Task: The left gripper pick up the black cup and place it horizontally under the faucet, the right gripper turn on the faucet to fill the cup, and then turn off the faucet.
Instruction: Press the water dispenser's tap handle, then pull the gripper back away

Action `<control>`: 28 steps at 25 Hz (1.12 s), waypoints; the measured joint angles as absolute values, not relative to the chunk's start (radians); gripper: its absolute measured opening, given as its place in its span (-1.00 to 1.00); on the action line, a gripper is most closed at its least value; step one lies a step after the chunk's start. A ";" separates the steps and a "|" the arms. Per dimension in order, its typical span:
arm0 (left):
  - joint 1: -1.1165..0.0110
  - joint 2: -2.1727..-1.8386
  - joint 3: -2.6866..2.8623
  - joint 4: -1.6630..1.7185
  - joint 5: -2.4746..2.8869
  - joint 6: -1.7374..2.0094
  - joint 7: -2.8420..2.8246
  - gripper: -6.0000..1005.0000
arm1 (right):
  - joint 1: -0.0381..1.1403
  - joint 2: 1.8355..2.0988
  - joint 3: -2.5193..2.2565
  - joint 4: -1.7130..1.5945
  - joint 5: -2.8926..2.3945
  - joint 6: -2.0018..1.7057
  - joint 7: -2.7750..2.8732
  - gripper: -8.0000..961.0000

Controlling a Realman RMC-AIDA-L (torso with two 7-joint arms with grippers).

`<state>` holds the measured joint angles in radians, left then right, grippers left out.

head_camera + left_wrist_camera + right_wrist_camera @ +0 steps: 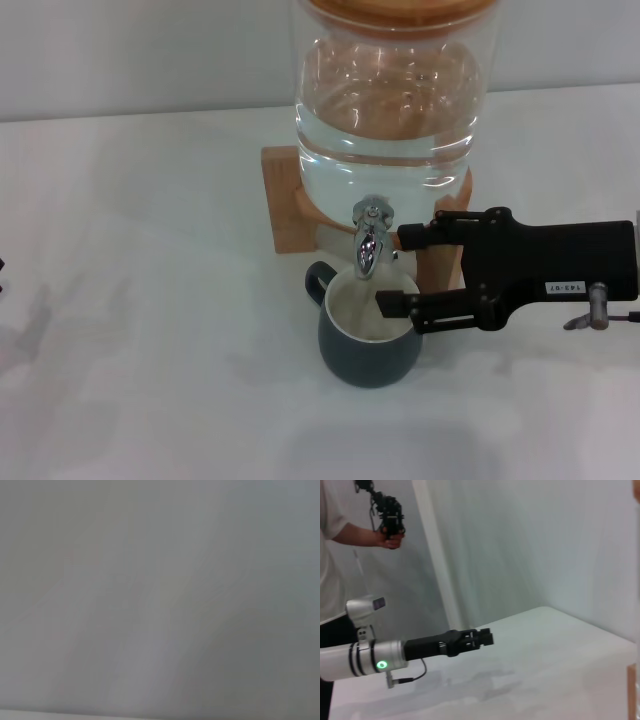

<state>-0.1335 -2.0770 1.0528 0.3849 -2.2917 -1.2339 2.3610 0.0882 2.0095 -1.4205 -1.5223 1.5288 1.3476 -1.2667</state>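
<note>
The black cup point(366, 345) stands upright on the white table, right under the spout of the chrome faucet point(367, 240), its loop handle pointing to the back left. The faucet is fitted to a clear glass water jar point(392, 95). My right gripper point(406, 270) is open just right of the faucet, with one finger beside the tap body and the other over the cup's right rim. I cannot tell whether water is running. My left gripper point(481, 638) shows only in the right wrist view, held above the table far from the cup and holding nothing.
The jar rests on a wooden stand point(285, 200) at the back of the white table point(140, 300). A person point(335, 540) holding a black device stands beyond the table in the right wrist view. The left wrist view shows only a blank grey surface.
</note>
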 joint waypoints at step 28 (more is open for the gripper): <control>-0.136 -2.078 1.052 0.385 -2.291 -1.253 2.361 0.01 | -0.114 2.017 -1.537 -1.705 1.486 1.116 -1.247 0.71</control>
<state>-0.1358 -2.0778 1.0522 0.3845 -2.2907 -1.2534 2.3608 -0.1135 2.0170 -1.5373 -1.7055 1.4855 1.1160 -1.2470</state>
